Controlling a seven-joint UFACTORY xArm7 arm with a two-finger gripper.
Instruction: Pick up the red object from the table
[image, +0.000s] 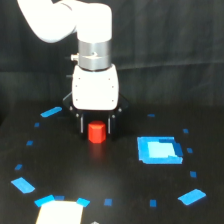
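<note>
The red object (96, 132), a small stubby red-orange cylinder, stands on the black table (120, 175) near the middle of the exterior view. My gripper (96, 126) hangs straight down over it under the white housing (95, 87). Its two dark fingers (81, 125) stand on either side of the red object, with a narrow gap showing on each side. The gripper looks open around it. The object's base reaches lower than the fingertips, and a faint red reflection lies on the table beneath it.
A large bright blue rectangle (158, 149) lies to the exterior view's right of the object. Small blue tape marks (51, 111) dot the table around it. A white patch (60, 212) sits at the bottom edge. A dark curtain hangs behind.
</note>
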